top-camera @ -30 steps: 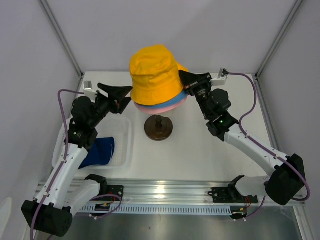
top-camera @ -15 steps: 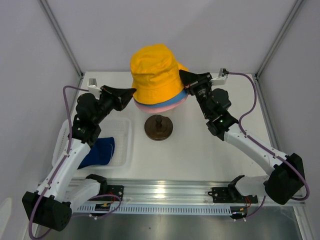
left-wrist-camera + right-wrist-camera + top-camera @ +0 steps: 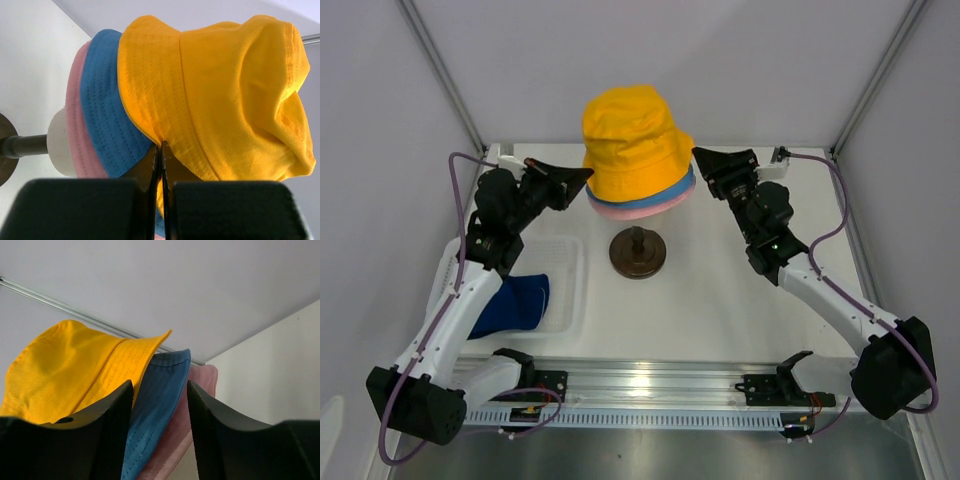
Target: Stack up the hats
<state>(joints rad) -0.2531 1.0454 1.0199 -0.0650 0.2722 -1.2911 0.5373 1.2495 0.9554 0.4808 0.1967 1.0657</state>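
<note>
A yellow hat (image 3: 632,140) tops the stack, over a light blue hat (image 3: 670,195) and a pink hat (image 3: 625,211) on the beige head form (image 3: 57,145). My left gripper (image 3: 588,174) is shut on the yellow hat's left brim; in the left wrist view the jaws (image 3: 161,147) pinch the yellow hat (image 3: 225,90) at its edge. My right gripper (image 3: 698,158) stands open just right of the stack, holding nothing. In its wrist view the right gripper (image 3: 160,385) frames the blue brim (image 3: 165,370) and pink brim (image 3: 202,375). A dark navy hat (image 3: 515,303) lies in the tray.
The dark brown round base (image 3: 638,254) of the form stands mid-table under the stack. A clear plastic tray (image 3: 565,290) sits at the left beside the left arm. White walls and metal posts close in the back and sides.
My left gripper moved in to the stack and shut on the yellow brim. My right gripper opened, let go of the brim and drew back slightly to the right.
</note>
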